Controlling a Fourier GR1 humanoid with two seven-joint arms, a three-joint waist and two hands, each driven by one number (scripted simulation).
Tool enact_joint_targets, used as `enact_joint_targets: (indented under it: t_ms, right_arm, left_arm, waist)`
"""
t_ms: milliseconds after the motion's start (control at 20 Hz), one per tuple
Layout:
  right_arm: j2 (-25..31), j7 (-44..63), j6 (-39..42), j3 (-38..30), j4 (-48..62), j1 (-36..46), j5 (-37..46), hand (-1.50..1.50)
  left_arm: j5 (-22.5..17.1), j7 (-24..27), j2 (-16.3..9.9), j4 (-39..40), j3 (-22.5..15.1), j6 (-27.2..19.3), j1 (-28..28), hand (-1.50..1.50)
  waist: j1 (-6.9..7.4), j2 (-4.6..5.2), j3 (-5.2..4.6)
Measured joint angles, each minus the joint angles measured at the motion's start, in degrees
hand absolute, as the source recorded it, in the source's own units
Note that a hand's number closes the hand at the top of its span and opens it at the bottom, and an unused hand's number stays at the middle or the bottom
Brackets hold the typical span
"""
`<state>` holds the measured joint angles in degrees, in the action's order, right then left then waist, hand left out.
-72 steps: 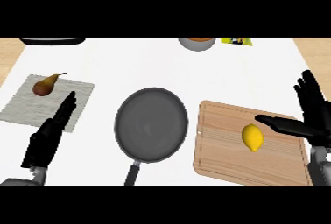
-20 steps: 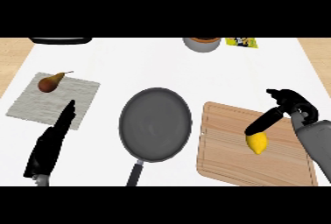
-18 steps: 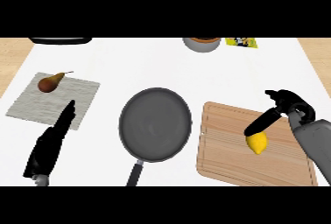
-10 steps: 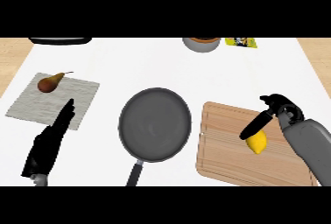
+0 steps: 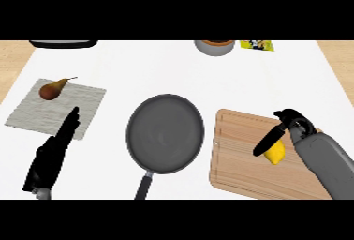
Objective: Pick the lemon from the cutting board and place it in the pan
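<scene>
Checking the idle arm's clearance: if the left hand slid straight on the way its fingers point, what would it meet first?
The left hand points up-screen, slightly right, its fingertips already over the grey cloth. Beyond that, the way looks free; the pear lies left of that line.

Kitchen, by every sign: white counter (image 5: 173,70) edged in pale wood, dark frying pan (image 5: 165,134) at centre, wooden cutting board (image 5: 242,159) bearing a lemon (image 5: 276,153), pear (image 5: 51,89) on a grey cloth (image 5: 62,110), small bowl (image 5: 214,47) at the far edge.
</scene>
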<state>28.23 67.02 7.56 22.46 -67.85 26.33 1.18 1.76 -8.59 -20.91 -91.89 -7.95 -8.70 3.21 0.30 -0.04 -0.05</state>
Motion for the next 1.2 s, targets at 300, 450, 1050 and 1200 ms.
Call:
enact_joint_targets:
  t_ms: [300, 450, 1050, 1200]
  right_arm:
    - [-0.48, 0.03, -0.37, 0.24, -0.61, -1.42, 0.84, -1.50]
    - [-1.49, -1.05, -0.75, 0.16, 1.97, -1.53, 2.10, -1.50]
    - [-5.46, -4.58, -3.02, -4.00, 3.95, -3.55, 8.79, 1.50]
    - [-6.86, -4.94, -3.74, -5.45, 3.66, -4.09, 9.41, 1.50]
  left_arm:
    - [0.38, -0.09, 0.40, -0.25, 0.59, 0.79, 0.28, 0.00]
    - [0.52, 0.29, 0.61, -0.16, 1.01, 1.27, 0.51, 0.00]
    - [2.44, 1.08, 2.44, -0.22, 2.76, 2.80, 1.71, 0.00]
    - [3.01, 2.26, 2.89, 0.66, 3.19, 2.93, 2.22, 0.00]
  waist:
    - [-0.13, -0.05, 0.01]
    - [-0.01, 0.00, 0.02]
    - [-0.16, -0.40, -0.54]
    - [-0.26, -0.46, -0.67]
